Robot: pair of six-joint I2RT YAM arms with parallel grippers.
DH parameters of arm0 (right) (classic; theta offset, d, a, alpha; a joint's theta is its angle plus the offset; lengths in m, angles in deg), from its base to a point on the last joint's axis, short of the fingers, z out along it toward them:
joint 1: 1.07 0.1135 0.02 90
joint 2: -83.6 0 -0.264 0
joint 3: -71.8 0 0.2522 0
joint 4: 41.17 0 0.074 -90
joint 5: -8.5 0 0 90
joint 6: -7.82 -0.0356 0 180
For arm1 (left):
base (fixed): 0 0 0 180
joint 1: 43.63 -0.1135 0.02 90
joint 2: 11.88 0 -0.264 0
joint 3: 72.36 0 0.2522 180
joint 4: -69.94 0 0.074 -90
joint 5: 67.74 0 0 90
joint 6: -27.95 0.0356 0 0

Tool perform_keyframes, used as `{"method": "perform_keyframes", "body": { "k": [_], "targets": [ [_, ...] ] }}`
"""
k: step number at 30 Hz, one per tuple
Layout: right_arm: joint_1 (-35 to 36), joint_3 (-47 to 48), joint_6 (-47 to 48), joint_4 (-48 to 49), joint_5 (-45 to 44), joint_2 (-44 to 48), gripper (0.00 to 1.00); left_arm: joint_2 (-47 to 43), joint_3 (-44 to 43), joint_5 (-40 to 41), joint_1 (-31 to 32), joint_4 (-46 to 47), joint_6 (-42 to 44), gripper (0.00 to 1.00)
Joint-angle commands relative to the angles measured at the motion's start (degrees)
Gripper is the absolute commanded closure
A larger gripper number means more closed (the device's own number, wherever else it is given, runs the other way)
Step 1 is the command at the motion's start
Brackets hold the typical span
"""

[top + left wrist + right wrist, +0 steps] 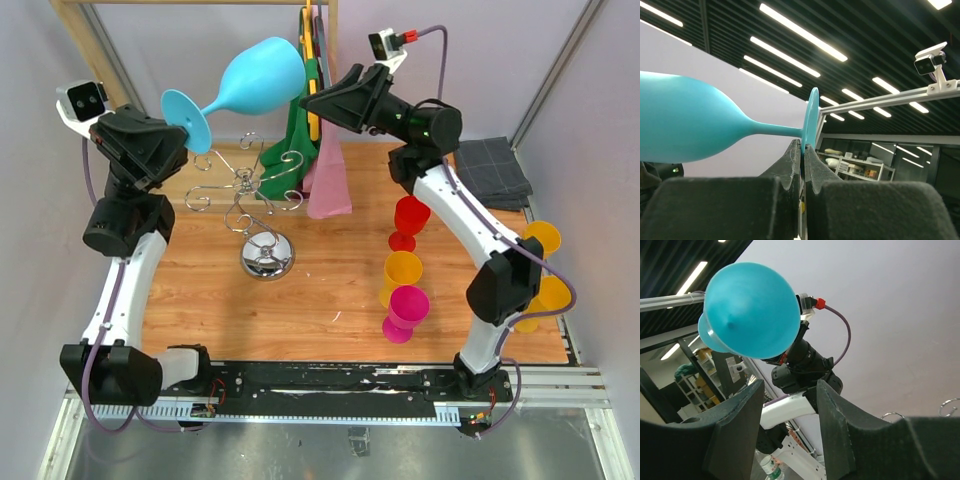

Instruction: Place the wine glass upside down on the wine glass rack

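Fingers [790,167] pinch wine glass [255,78] foot | left arm [125,260] raised (glass sideways)

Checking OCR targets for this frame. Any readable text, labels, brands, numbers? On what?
No text can be read in any view.
wine glass: plain teal, no print.
wine glass rack: bare chrome, no marking.
Green-and-white bottle label, bottom of right wrist view: too blurred to read.
shelf items in the background, left wrist view: too small to read.
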Motion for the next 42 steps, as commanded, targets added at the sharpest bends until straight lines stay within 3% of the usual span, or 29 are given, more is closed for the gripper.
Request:
{"method": "perform_keyframes", "body": {
  "k": [1, 5, 13, 20, 33, 42],
  "targets": [
    [-4.34, -4.89, 4.12, 0.27, 2.01, 6.95, 0.51, 0.73, -2.65, -1.58, -0.36, 8.68, -6.44, 1.00],
    [-7.78, -10.24, 10.09, -6.02, 3.89, 13.14, 0.50, 1.43, -4.37, -7.62, -0.45, 1.74, 1.12, 1.00],
    [-12.20, -16.23, 16.32, -13.52, 6.99, 21.07, 0.50, -0.01, -9.10, -14.89, -1.51, -25.25, 22.79, 1.00],
    [-14.36, -18.13, 23.41, -23.28, 7.81, 26.51, 0.51, -3.10, -17.62, -10.29, -2.29, -63.41, 51.53, 1.00],
    [-15.66, -20.82, 30.95, -32.24, 7.88, 32.17, 0.50, -3.78, -17.10, 0.25, -3.52, -82.98, 63.89, 1.00],
    [-15.67, -21.26, 36.60, -39.26, 7.28, 35.26, 0.50, -2.37, -15.30, 6.74, -3.78, -92.02, 67.28, 1.00]
  ]
}}
